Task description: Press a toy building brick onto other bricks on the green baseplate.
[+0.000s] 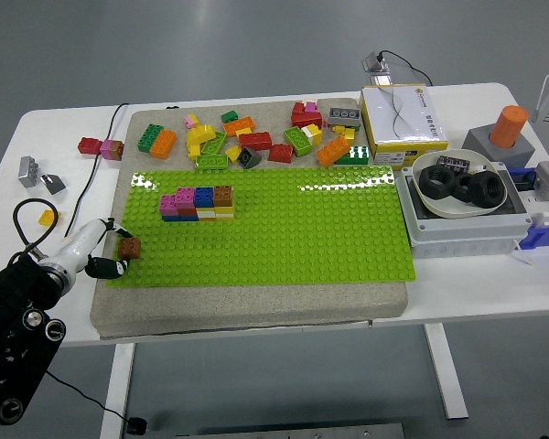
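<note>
The left hand (pixel 96 251) was seen at the lower left, reaching in over the near left corner of the green baseplate (pixel 284 233). A small brown brick (pixel 129 247) was pinched at its fingertips (pixel 110 267), the black fingers spread wide around it; the exact contact points could not be made out clearly at this size. The brown brick was held at the baseplate's left edge, apparently just above or on the studs, and well apart from the built bricks.

Those built bricks (pixel 198 203) were found as a low, short wall on the left part of the baseplate, in pink, purple, red, blue, yellow and brown, pressed onto the studs. The rest of the baseplate was left bare green.

The baseplate was laid on a grey mat (pixel 256 297), which was itself laid on the white surface (pixel 457 293). A scatter of loose bricks (pixel 256 139) in red, orange, yellow and green was spread along the mat's far edge. A red and pink brick pair (pixel 101 147) was placed off the mat to the left. To the right of the baseplate, a white bowl (pixel 457 186) with black rings was set on a grey box, with a white and yellow carton (pixel 401 123) behind it and an orange cylinder (pixel 508 126) further right.
</note>
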